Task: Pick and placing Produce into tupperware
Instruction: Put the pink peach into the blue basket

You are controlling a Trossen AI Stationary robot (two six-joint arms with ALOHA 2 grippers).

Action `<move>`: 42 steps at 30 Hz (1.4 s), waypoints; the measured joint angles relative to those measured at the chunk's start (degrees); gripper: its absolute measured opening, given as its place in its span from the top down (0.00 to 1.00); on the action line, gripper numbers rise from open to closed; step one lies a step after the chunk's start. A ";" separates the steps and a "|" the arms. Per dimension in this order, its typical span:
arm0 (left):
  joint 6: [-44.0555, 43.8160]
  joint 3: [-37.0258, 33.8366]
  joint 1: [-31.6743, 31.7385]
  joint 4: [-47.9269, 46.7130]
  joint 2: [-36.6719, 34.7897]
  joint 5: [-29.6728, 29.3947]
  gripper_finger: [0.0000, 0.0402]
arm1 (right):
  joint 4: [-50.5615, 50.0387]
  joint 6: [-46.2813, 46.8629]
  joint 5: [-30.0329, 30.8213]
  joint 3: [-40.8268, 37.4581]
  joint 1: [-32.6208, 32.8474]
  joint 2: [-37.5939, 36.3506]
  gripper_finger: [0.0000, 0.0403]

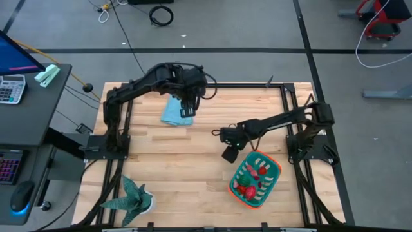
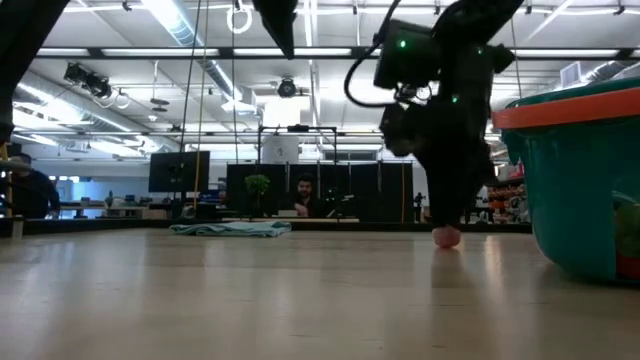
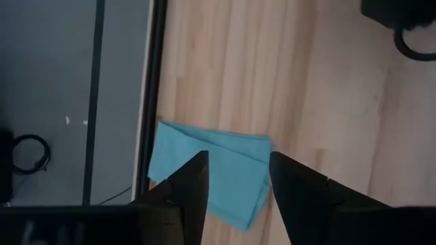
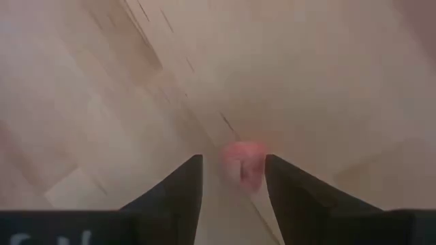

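Down at the desk [image 1: 193,167], the right gripper [image 4: 233,178] stands just beside the teal tupperware [image 1: 275,183], fingers parted narrowly around a small pink piece of produce [image 4: 242,163] lying on the wood. Other produce [image 1: 252,180] sits inside the tupperware. The left gripper [image 3: 237,178] hangs open over the blue cloth [image 3: 208,170] at the far side.

Two matte black jointed arms, black cables looping off the left arm [image 1: 154,80] and right arm [image 1: 283,119], small green lights glowing on the right wrist, tapered dark fingers [image 3: 187,194]
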 joint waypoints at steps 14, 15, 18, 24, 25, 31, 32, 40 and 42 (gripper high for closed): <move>0.13 0.00 2.65 0.19 0.00 0.02 0.68 | -0.39 0.72 0.08 0.13 0.02 3.37 0.59; 0.11 0.00 2.65 0.19 0.00 0.02 0.68 | -0.66 0.84 0.12 0.03 0.02 2.91 0.60; -0.52 0.00 2.65 0.19 0.02 0.02 0.69 | -1.38 0.91 0.34 -0.17 0.02 1.69 0.63; -1.31 0.00 2.65 0.19 0.02 0.04 0.71 | -2.73 0.52 0.05 -0.09 0.02 1.23 0.82; -1.32 0.00 2.65 0.19 0.02 0.04 0.71 | -2.76 0.36 0.04 -0.09 0.02 1.17 0.87; -2.85 0.00 2.63 0.14 0.02 0.04 0.71 | -3.29 -1.08 0.17 -0.11 0.37 -1.90 0.95; -2.85 0.00 2.63 0.14 0.02 0.03 0.71 | -3.21 -1.10 0.19 -0.09 0.59 -3.16 0.95; -4.56 0.00 2.63 0.14 0.04 0.03 0.72 | -6.58 4.84 2.05 -0.02 7.36 -20.53 0.97; -6.15 0.00 2.56 0.14 0.04 0.03 0.72 | -9.18 9.92 3.75 0.00 11.21 -24.81 0.97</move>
